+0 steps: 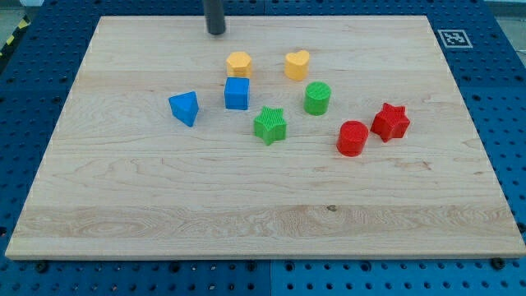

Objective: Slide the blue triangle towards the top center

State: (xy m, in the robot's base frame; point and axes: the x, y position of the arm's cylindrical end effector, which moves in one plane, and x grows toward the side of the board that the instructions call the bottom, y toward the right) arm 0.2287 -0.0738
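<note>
The blue triangle (185, 108) lies on the wooden board (164, 197), left of the middle. My tip (216, 32) rests near the board's top edge, above and a little right of the blue triangle, well apart from it. A blue cube (237, 93) sits just right of the triangle. A yellow hexagon-like block (238, 63) is above the cube, between the cube and my tip.
A yellow heart (297, 64) lies right of the yellow hexagon. A green cylinder (317, 98) and a green star (269, 125) sit near the middle. A red cylinder (352, 137) and a red star (390, 122) are to the right. A marker tag (453, 38) is on the blue pegboard surround just beyond the board's top right corner.
</note>
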